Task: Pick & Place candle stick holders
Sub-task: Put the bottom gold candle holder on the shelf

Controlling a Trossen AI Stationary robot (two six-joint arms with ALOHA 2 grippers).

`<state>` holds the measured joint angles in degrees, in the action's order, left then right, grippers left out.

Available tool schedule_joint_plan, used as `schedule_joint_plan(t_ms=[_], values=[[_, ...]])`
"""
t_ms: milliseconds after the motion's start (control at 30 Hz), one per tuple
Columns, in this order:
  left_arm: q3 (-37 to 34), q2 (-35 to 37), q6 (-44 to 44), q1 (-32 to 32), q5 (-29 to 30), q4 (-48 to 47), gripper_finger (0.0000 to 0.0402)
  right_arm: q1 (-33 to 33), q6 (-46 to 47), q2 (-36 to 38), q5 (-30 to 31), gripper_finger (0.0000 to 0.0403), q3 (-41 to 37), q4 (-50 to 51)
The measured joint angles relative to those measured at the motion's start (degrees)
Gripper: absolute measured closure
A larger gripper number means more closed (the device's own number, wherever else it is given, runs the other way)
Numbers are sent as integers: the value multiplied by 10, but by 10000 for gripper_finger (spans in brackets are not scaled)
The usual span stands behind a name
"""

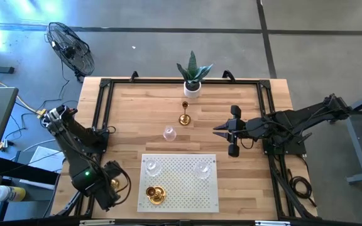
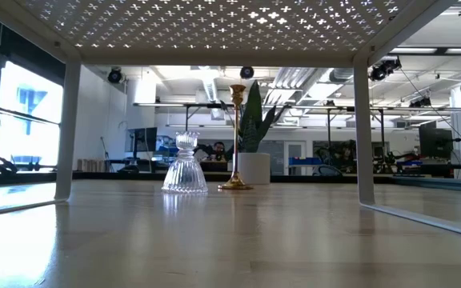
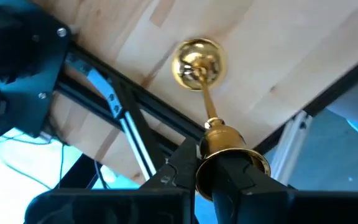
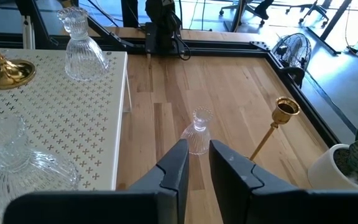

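Note:
My left gripper [image 1: 110, 183] is at the table's near left corner, beside the white perforated mat [image 1: 181, 188], and is shut on a gold candle stick holder [image 3: 205, 93]. My right gripper [image 1: 217, 132] hovers right of centre, open and empty, its fingers pointing toward a clear glass holder [image 1: 169, 133] that stands on its base on the wood; the holder also shows in the right wrist view [image 4: 197, 130]. A tall gold holder [image 1: 184, 116] stands upright behind it. On the mat stand two glass holders [image 1: 151, 166] [image 1: 203, 168] and one gold holder [image 1: 156, 194]. My left gripper pinches the gold holder by its cup end [image 3: 229, 149] between its two fingers [image 3: 185, 171]. The stem runs on from the fingers to the round base [image 3: 197, 62] at the far end. The holder is lifted clear, above the table's edge frame.
A white pot with a green plant [image 1: 192, 78] stands at the middle of the far edge. A black frame [image 1: 102, 107] runs round the tabletop. The mat is a raised platform on legs [image 2: 66, 128]. A glass holder and a gold holder stand on the wood between the mat and the plant.

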<state>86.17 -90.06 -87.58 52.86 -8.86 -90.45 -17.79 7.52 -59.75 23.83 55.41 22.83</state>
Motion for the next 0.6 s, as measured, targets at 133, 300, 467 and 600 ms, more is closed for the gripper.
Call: schedule_joint_plan(t_ms=[133, 300, 467, 600], values=[[4, 4, 23, -2, 7, 4, 392, 0, 0, 0, 0, 346, 0, 0], [13, 16, 29, -28, 28, 8, 396, 0, 0, 0, -1, 347, 0, -7], [13, 28, 69, -52, 22, 8, 396, 0, 17, 0, -2, 345, 0, -15], [13, 47, 83, -69, 19, 0, 396, 0, 50, 0, -2, 345, 0, -17]])
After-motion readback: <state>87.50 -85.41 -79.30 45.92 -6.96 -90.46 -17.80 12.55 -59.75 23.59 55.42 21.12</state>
